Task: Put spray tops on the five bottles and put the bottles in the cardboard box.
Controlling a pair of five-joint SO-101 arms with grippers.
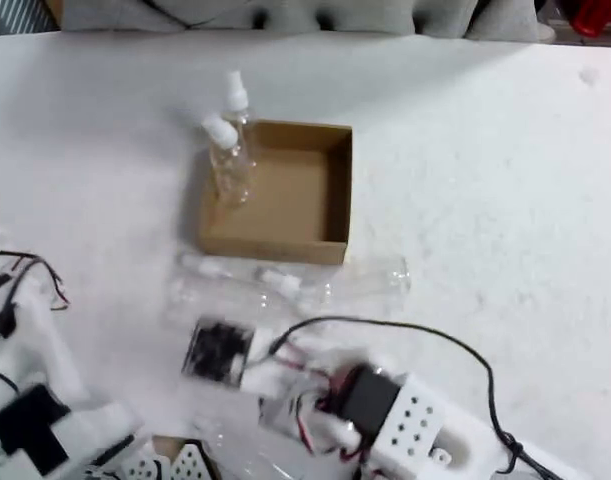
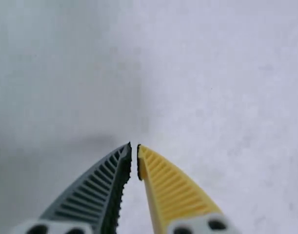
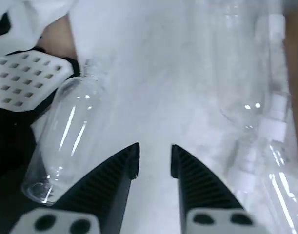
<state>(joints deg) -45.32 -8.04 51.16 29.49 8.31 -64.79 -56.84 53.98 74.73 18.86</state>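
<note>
The open cardboard box [image 1: 330, 195] sits mid-table. Two clear bottles with white spray tops [image 1: 231, 160] stand at its left wall; whether they are inside or just outside, I cannot tell. More clear bottles [image 1: 285, 285] lie in a row along the box's front, also seen as bottles with white tops [image 3: 266, 131]. My right gripper [image 1: 203, 350] [image 3: 154, 163] hovers low in front of them, open, with bare table between its black fingers. Beside it lies a topless bottle [image 3: 61, 141]. My left gripper [image 2: 134, 158] is shut on nothing, over bare white table.
The left arm's body [image 1: 35, 425] is at the front left corner with loose wires [image 1: 30, 275] beside it. A black cable [image 1: 455, 350] loops off the right arm [image 1: 385, 415]. White perforated parts [image 3: 22, 83] lie close to the topless bottle. The table's right half is open.
</note>
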